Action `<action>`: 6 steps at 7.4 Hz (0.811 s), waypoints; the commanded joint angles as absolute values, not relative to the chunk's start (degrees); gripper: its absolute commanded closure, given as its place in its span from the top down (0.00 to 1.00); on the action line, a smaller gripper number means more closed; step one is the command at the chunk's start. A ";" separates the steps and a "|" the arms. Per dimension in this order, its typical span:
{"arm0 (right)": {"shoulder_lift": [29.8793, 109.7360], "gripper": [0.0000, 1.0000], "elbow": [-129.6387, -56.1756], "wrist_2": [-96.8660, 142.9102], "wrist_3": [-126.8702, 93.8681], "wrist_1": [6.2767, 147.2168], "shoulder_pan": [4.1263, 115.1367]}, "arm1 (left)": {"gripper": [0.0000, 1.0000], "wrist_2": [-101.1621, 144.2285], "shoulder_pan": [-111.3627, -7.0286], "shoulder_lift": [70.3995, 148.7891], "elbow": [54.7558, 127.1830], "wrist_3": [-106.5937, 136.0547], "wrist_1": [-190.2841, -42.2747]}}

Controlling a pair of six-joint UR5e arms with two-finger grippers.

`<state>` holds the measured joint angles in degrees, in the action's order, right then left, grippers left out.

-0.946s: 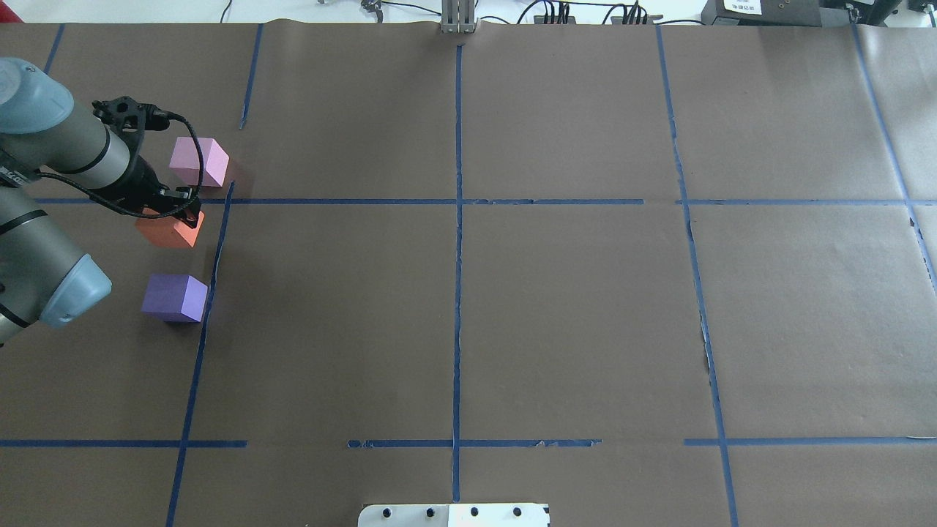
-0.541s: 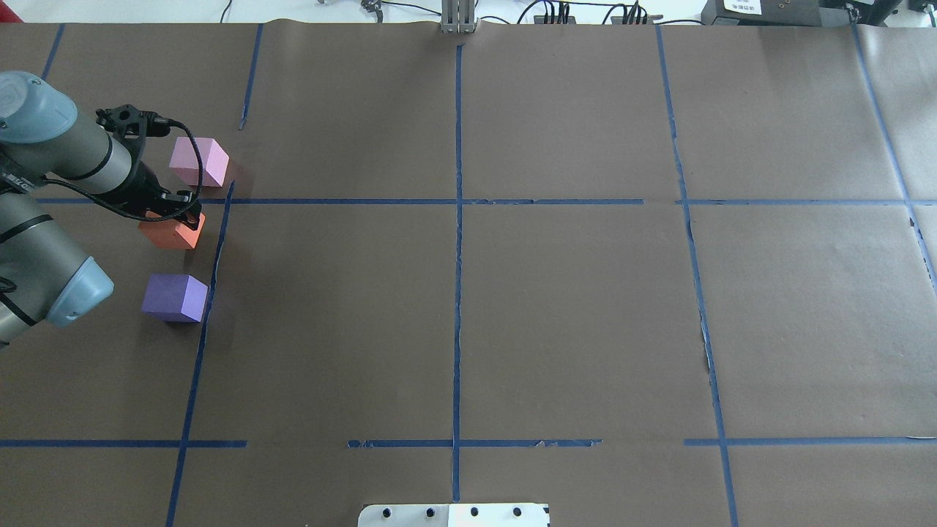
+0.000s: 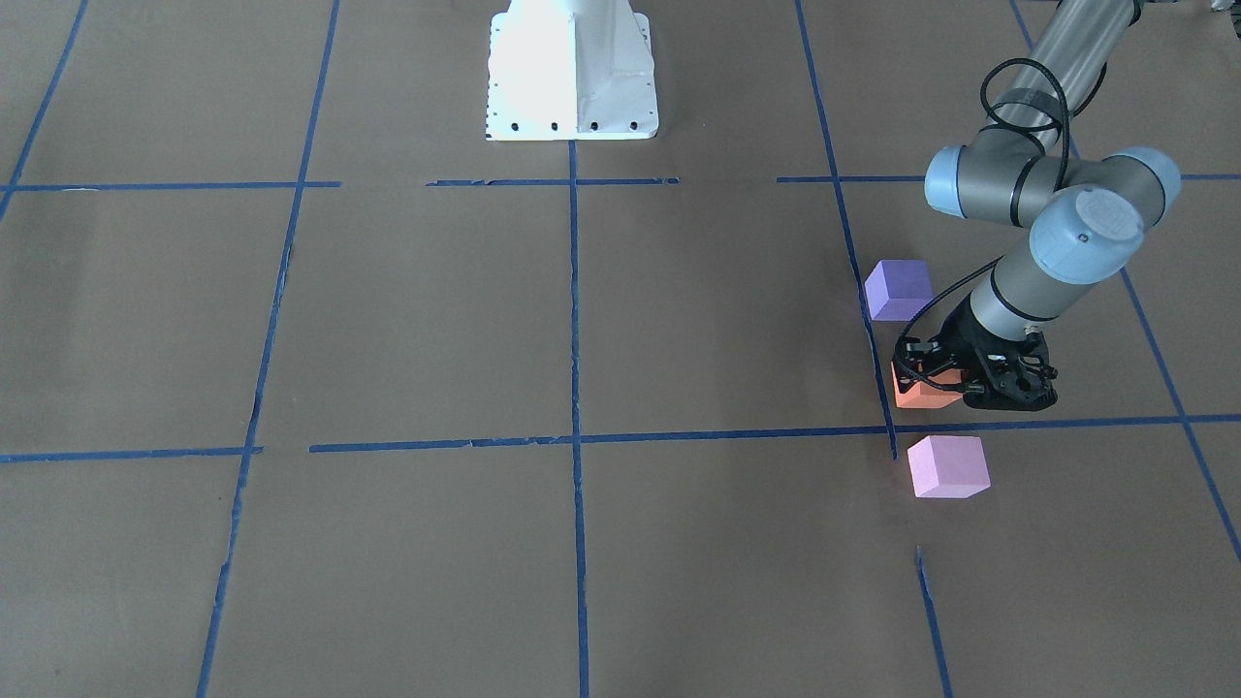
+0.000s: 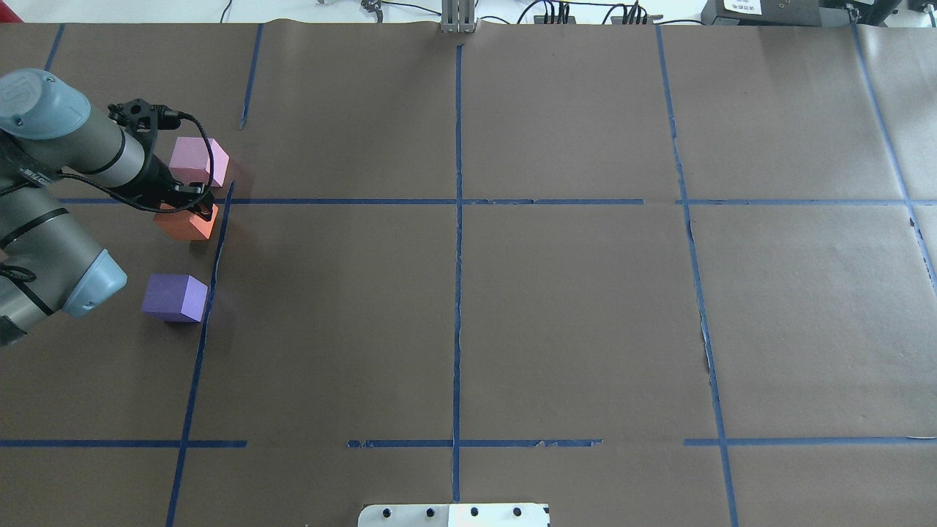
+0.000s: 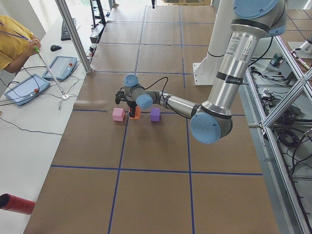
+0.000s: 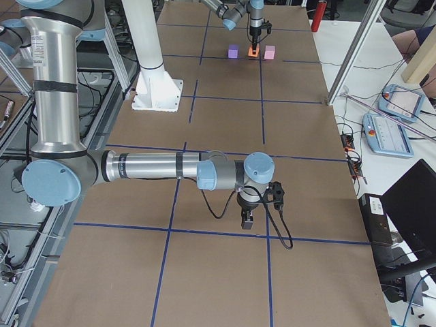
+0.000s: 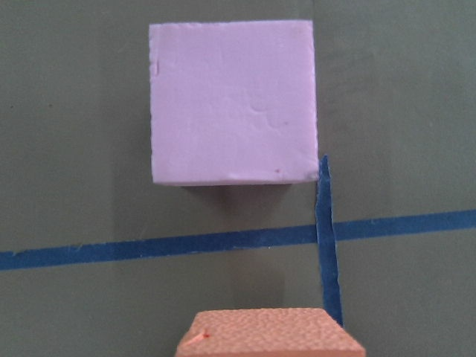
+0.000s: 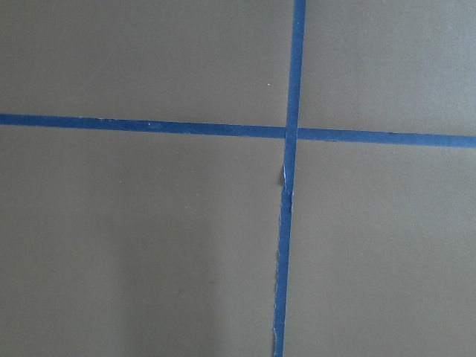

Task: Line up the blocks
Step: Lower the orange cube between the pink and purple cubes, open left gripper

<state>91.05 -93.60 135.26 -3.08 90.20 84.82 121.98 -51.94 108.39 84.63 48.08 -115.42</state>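
Observation:
My left gripper [image 4: 187, 209] is shut on the orange block [image 4: 186, 225] and holds it just above the paper, with a small shadow under it. It also shows in the front-facing view [image 3: 919, 394] and at the bottom of the left wrist view [image 7: 268, 335]. The pale pink block [image 4: 199, 161] lies just beyond it, apart from it; the left wrist view shows the pink block's top [image 7: 232, 100]. The purple block [image 4: 174, 297] lies on the near side, apart. My right gripper [image 6: 247, 222] shows only in the exterior right view, so I cannot tell its state.
Blue tape lines [image 4: 457, 219] divide the brown paper into squares; one vertical strip [image 4: 217, 241] runs just right of the blocks. The white robot base [image 3: 572, 73] stands at the table's near edge. Operators sit at a side table [image 5: 29, 87].
My left gripper has carried the orange block a little to the right, toward the vertical tape strip. The pink and purple blocks have not moved.

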 commanded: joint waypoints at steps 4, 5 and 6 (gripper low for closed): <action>91.05 1.00 -93.60 135.26 -3.08 90.26 84.81 | 0.20 121.38 -51.94 108.28 83.06 48.78 -116.10; 91.05 1.00 -93.60 135.26 -3.08 90.18 84.81 | 0.21 121.46 -51.94 108.28 82.97 48.87 -116.19; 91.05 1.00 -93.60 135.26 -3.08 90.26 84.81 | 0.29 121.38 -51.86 108.37 82.45 48.87 -116.89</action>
<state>91.05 -93.60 135.26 -3.08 90.23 84.81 121.41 -51.92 108.30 82.97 48.82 -116.31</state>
